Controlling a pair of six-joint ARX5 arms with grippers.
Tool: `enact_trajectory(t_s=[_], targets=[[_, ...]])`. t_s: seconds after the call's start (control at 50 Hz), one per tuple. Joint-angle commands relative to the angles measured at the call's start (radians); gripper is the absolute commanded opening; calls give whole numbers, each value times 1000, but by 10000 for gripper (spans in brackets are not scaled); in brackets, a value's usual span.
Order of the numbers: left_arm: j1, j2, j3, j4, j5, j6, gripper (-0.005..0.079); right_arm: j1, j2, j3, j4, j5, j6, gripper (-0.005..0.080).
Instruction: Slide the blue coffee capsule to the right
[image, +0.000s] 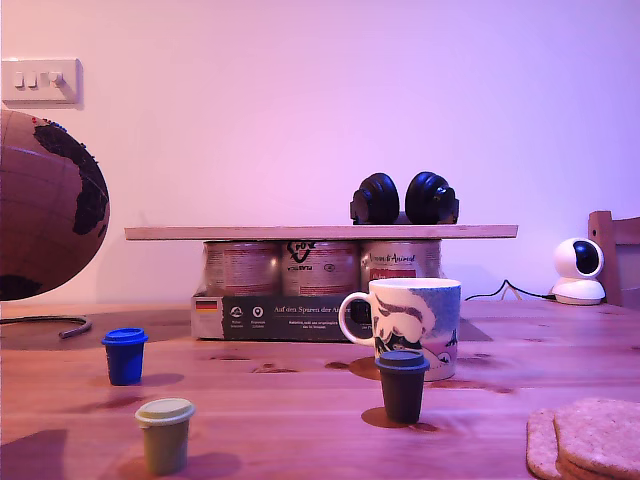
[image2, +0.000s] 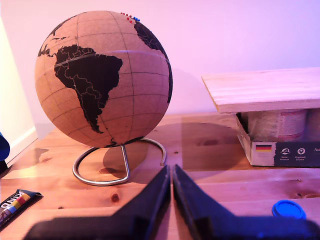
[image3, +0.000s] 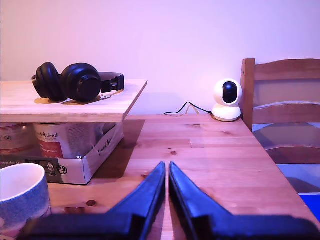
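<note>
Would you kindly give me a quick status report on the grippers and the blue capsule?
My first gripper shut, empty. My second gripper shut, empty. Blue coffee capsule upright on the table, untouched. Toward the exterior view's right: mug and dark brown capsule.

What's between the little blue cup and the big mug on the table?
Nothing. In the exterior view, only bare wooden table lies between the blue coffee capsule and the mug. The olive-green capsule sits nearer the camera, off that line.

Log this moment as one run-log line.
blue coffee capsule: upright, untouched | first tool: shut, empty | second tool: shut, empty | slide: not begun
</note>
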Motion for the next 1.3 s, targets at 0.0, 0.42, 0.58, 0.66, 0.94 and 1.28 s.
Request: enact_trajectory(t_s=[0.0, 0.42, 0.58, 0.66, 0.94, 1.28], targets=[[43, -14, -27, 6, 177, -79, -19, -111, -6, -11, -124, -126, -19, -12], [43, -14, -27, 6, 184, -120, -19, -101, -6, -10, -149, -456, -19, -12], [43, -14, -27, 5, 194, -122, -19, -71, -6, -10, -155, -675, -8, -12], [42, -14, -27, 3, 207, -131, -19, -53, -6, -10, -157, -747, 32, -12], [36, -14, -24, -67, 270, -261, -19, 3, -6, -10, -159, -780, 56, -12], [18, 49, 85, -265, 288, -401, -19, 13, -6, -10, -159, -779, 56, -12]])
